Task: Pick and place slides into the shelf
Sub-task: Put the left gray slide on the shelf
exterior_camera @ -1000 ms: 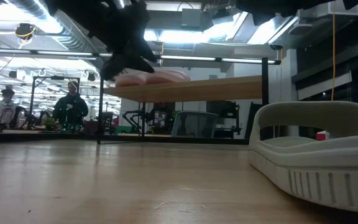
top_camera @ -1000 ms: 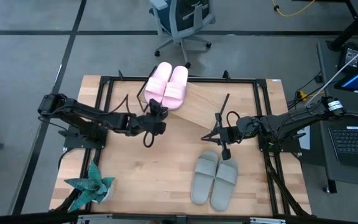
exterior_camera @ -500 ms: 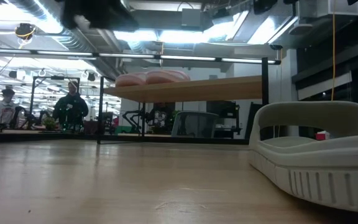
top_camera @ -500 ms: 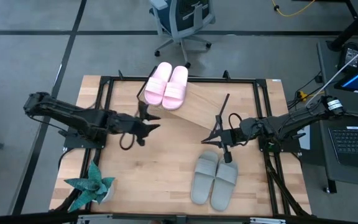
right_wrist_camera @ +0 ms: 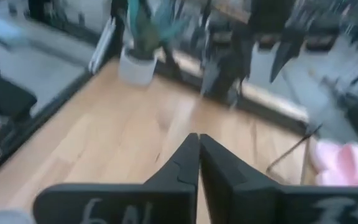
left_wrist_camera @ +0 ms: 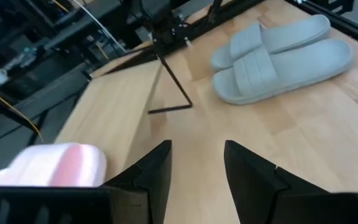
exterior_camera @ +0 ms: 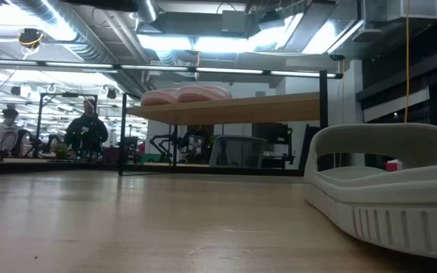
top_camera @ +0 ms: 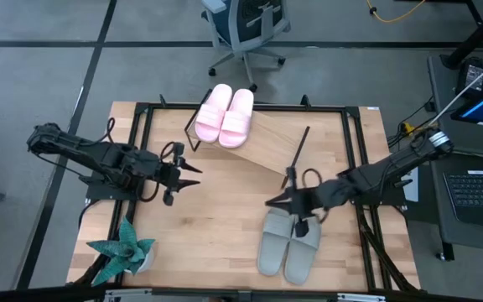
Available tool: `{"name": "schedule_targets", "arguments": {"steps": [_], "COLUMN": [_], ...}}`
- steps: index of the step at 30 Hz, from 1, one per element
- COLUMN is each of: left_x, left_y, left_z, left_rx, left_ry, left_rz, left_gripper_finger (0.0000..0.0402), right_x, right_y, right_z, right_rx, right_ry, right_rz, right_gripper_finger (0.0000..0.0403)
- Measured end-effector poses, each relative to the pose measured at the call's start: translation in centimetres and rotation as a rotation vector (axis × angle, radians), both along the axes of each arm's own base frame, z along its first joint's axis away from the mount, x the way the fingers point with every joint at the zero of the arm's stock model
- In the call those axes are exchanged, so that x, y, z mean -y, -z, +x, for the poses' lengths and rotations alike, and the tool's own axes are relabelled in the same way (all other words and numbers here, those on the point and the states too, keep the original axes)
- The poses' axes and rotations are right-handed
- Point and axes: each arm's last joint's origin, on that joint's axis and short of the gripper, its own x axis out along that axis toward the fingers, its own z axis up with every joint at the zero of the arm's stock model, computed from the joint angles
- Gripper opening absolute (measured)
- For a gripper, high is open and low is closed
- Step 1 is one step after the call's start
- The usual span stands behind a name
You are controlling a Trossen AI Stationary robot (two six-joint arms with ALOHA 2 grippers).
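Observation:
The pale pink pair of slides (top_camera: 225,116) lies sole-down on the far left end of the slanted wooden shelf (top_camera: 268,144), and also shows as the pink slides (exterior_camera: 185,95) on the shelf (exterior_camera: 279,108) in the low view. The grey-green pair (top_camera: 290,243) rests flat on the tabletop near the near edge; one grey-green slide (exterior_camera: 389,189) fills the low view's right. My left gripper (top_camera: 189,174) hovers open left of the shelf, holding nothing; its wrist view shows a pink slide (left_wrist_camera: 48,167) and the grey-green pair (left_wrist_camera: 278,56). My right gripper (top_camera: 270,202) is shut, empty, just beyond the grey-green pair's far end.
A potted plant (top_camera: 122,252) stands at the table's near left corner. A black metal frame (top_camera: 141,117) runs around the tabletop. An office chair (top_camera: 246,29) stands beyond the far edge, a laptop (top_camera: 476,189) to the right. People (exterior_camera: 88,129) stand far behind.
My left gripper has drawn back from the pink pair on the shelf toward the table's left and slightly toward the near edge. My right gripper has moved toward the near edge and a little left, closer to the grey-green pair. The slides have stayed in place.

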Motion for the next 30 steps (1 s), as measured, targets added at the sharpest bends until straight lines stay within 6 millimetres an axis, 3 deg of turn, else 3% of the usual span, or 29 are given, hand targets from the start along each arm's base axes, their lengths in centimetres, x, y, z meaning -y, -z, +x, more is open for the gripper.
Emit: {"name": "schedule_targets", "arguments": {"steps": [6,15,22,30], "left_x": [-0.1,-0.4,-0.7,-0.8], "left_y": [2.3,4.9,5.8,6.8], "left_z": [-0.2,-2.5,-4.3,-4.9], "left_rx": [-0.025,0.06,0.102,0.102], "left_ry": [-0.009,0.081,0.134,0.134], "left_rz": [-0.019,-0.114,-0.153,-0.178], "left_gripper_finger": [0.0139,0.0139,0.0139,0.0139], "right_x": [-2.8,-7.0,-8.5,-9.6], "right_y": [0.2,0.8,3.0,4.2], "right_z": [2.9,5.1,6.4,7.8], "right_rx": [-0.206,-0.391,-0.489,-0.568], "right_ry": [0.125,0.315,0.531,0.58], "right_rz": [0.058,0.22,0.282,0.353], "right_gripper_finger": [0.0007,0.0004,0.0004,0.0004]}}
